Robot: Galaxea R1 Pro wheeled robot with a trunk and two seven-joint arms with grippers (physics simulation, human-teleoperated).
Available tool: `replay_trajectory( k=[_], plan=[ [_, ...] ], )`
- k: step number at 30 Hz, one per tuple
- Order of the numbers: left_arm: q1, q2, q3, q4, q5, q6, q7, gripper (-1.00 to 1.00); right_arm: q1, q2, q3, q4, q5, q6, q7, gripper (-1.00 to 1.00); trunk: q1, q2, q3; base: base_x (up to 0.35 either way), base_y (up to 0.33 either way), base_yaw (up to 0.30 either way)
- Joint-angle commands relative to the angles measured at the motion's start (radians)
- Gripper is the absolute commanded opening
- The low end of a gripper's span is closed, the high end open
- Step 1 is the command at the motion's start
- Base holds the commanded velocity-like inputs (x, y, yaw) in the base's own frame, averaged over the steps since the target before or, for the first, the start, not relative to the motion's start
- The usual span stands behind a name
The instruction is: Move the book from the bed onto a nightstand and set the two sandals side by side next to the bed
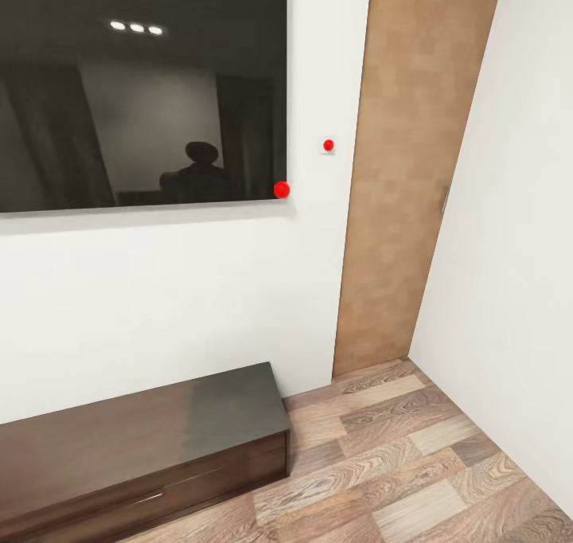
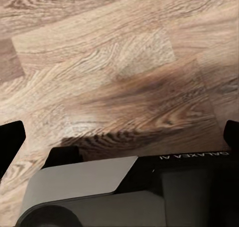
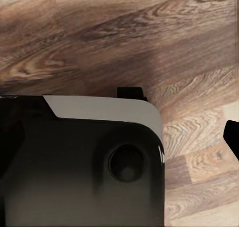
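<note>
None of the task's things are in front of me: no bed, book or sandals. I'm facing a corner of the room, so I read this as transit.

Largest first: plain matte white wall point(image 1: 159, 304), then a big glossy black wall screen point(image 1: 143, 89), mirror-like, reflecting ceiling lights and a dark silhouette. A red dot sits at its lower right corner point(image 1: 281, 189); a small white switch plate with a red dot point(image 1: 328, 146) is just beside it on the wall. A tall tan wood-grain door point(image 1: 406, 169) is near the corner. The long dark low cabinet point(image 1: 143, 447) stands against the wall, semi-gloss top, one drawer seam; not a nightstand. The floor is mixed-tone wood planks point(image 1: 414, 455).

Both wrist views look down past my base onto planks. Left gripper point(image 2: 119, 137): dark fingertips at opposite edges of the view, so spread wide. Right gripper point(image 3: 119, 132): one fingertip visible at the view's edge, width I can't tell.

Handling guess: the book is thin, light and stiff, so pinch it across an edge. The sandals are light and slightly flexible, so grip one mid-sole.
</note>
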Motion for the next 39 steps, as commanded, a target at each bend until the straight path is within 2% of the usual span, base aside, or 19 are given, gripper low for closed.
replay_trajectory(
  k=[1, 7, 8, 14, 22, 39],
  plan=[
    [-0.001, 0.0, -0.003, -0.005, -0.001, -0.004, 0.003, 1.0, -0.001, 0.0, -0.001, -0.005, 0.001, -0.003, -0.004, 1.0, 0.0, -0.001, -0.001, 0.0, 0.0, 0.0],
    [-0.001, 0.001, -0.002, -0.039, -0.002, -0.005, 0.007, 1.0, -0.001, -0.003, -0.002, -0.039, 0.001, -0.003, -0.005, 1.0, 0.0, -0.001, -0.001, 0.0, 0.0, 0.0],
    [-0.001, 0.001, -0.002, -0.175, -0.002, -0.005, 0.007, 1.0, -0.001, -0.004, -0.002, -0.072, 0.001, -0.003, -0.005, 1.0, 0.0, -0.001, -0.001, 0.0, 0.0, 0.0],
    [-0.001, 0.0, -0.002, -0.176, -0.003, -0.005, 0.008, 1.0, -0.001, -0.005, -0.003, -0.073, 0.001, -0.004, -0.006, 1.0, 0.0, -0.001, -0.001, 0.0, 0.017, 0.02],
    [-0.001, 0.001, 0.0, -0.176, -0.002, -0.005, 0.008, 1.0, -0.001, -0.004, -0.003, -0.073, 0.001, -0.005, -0.006, 1.0, 0.0, -0.001, -0.001, 0.0, 0.228, 0.133],
    [-0.001, 0.0, -0.003, -0.176, -0.002, -0.005, 0.008, 1.0, -0.001, -0.004, -0.003, -0.073, 0.001, -0.005, -0.006, 1.0, 0.0, -0.001, -0.002, 0.0, 0.044, 0.276]
  ],
)
